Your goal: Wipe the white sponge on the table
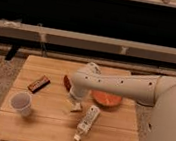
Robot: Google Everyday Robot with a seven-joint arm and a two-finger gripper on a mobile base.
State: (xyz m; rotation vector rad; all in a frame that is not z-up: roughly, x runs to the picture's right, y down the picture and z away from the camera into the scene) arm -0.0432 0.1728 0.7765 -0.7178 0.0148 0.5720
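Observation:
The white sponge is a small cream block lying near the middle of the light-wood slatted table. My white arm reaches in from the right. My gripper points down right over the sponge, well above its top. The gripper's body does not touch the sponge.
A white cup stands at the table's left front. A brown snack bar lies at the left back. A long white tube lies just right of the sponge. An orange bowl sits behind it under my arm. A dark railing runs behind the table.

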